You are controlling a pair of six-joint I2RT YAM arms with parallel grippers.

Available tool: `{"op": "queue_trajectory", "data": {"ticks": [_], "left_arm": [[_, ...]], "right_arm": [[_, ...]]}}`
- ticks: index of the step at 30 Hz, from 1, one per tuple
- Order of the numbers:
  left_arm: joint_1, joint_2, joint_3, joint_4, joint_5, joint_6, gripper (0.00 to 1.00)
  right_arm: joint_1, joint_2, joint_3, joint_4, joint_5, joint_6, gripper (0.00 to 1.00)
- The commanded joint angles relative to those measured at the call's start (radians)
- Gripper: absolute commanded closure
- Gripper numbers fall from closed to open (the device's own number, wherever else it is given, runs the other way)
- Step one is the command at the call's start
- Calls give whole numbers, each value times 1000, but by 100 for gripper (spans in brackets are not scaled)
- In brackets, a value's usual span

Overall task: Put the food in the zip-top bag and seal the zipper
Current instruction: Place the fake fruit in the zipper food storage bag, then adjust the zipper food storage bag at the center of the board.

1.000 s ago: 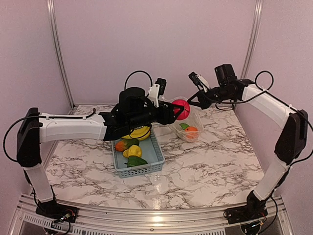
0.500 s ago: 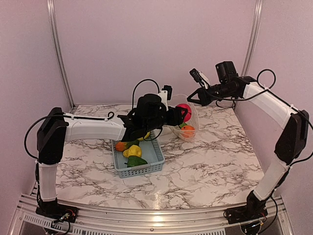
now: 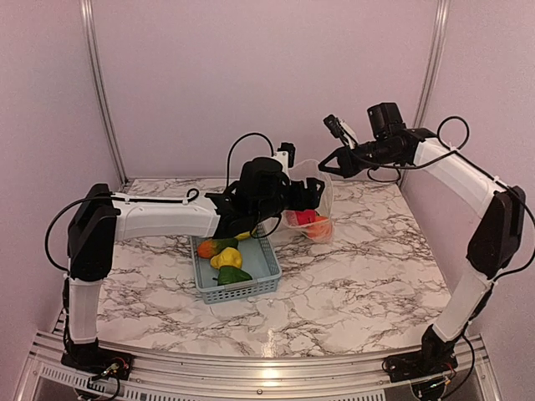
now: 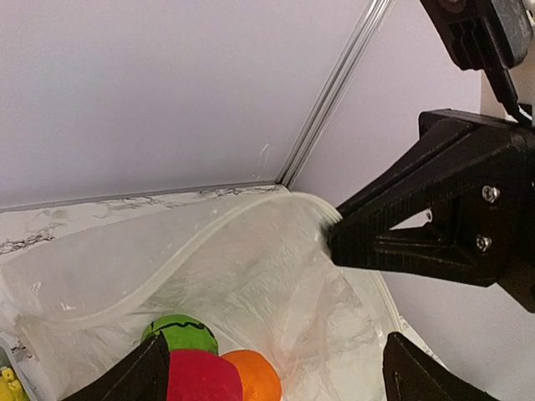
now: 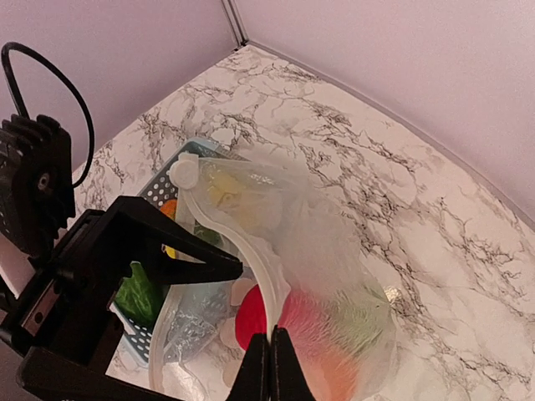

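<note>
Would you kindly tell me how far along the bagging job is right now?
Done: a red piece, an orange piece and a green piece lie inside the zip-top bag. In hand: the right pincer is shut on the bag's mouth edge, where the left pincer hangs open and empty. Left: the yellow, green and orange food in the basket, and sealing the zipper.

The marble table (image 3: 359,276) is white with grey lines; a blue basket (image 3: 238,294) sits on it; the zip-top bag (image 3: 326,205) stands just beside.
</note>
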Motion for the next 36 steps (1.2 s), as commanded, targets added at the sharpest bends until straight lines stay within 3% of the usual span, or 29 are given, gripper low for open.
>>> {"op": "queue_trajectory", "data": {"ticks": [1, 8, 12, 16, 19, 27, 36], "left_arm": [[-24, -107, -58, 41, 60, 86, 9], [-64, -273, -184, 21, 152, 204, 10], [-67, -330, -226, -126, 225, 241, 12], [-69, -418, -379, -174, 128, 225, 14], [-69, -476, -489, -218, -3, 197, 15], [-67, -481, -530, -552, -255, 86, 15], [-66, -402, -492, -721, -197, -73, 21]], "right_arm": [[-31, 24, 58, 15, -14, 14, 100], [-122, 66, 112, 26, -12, 2, 100], [-178, 81, 173, 7, 33, -27, 100], [-193, 59, 181, 17, 47, -36, 100], [-192, 13, 100, 84, 30, -4, 100], [-116, -12, -126, 186, -44, 1, 100], [-73, -13, -262, 240, -90, -10, 100]]}}
